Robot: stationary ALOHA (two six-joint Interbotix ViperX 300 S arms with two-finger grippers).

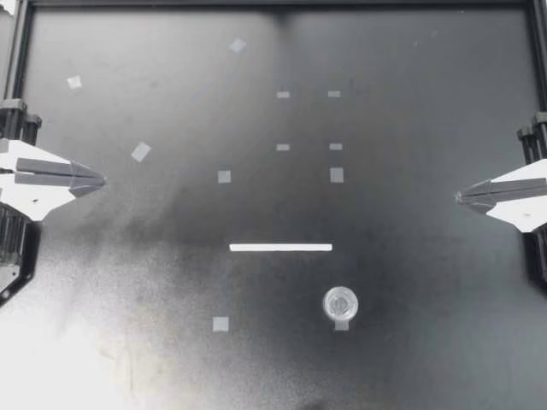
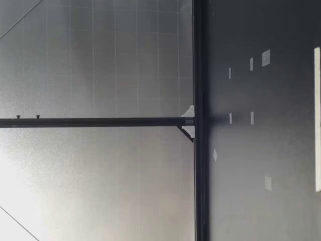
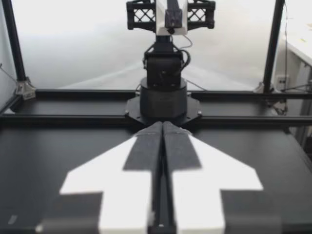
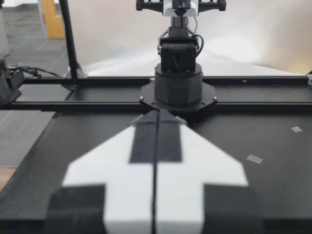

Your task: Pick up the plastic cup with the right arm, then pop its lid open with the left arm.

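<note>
Toward the front of the black table (image 1: 427,359), a small round silvery thing (image 1: 340,303) sits alone, its near edge just at a grey tape square (image 1: 342,325). Another tape square (image 1: 220,324) lies well off to its left. Just behind the round thing a white strip (image 1: 280,248) lies flat across the middle; from table height the strip (image 2: 317,119) is the closest mark.

Farther back and out at the sides, both arms hang well apart from the round thing. The right gripper (image 1: 459,197) is the nearer of the two to it, and the left gripper (image 1: 101,180) is across the table. Each wrist camera shows its own fingers pressed flat together with nothing between them, on the left (image 3: 162,127) and on the right (image 4: 157,113).

Beyond them, more small tape marks (image 1: 283,95) dot the far half.
</note>
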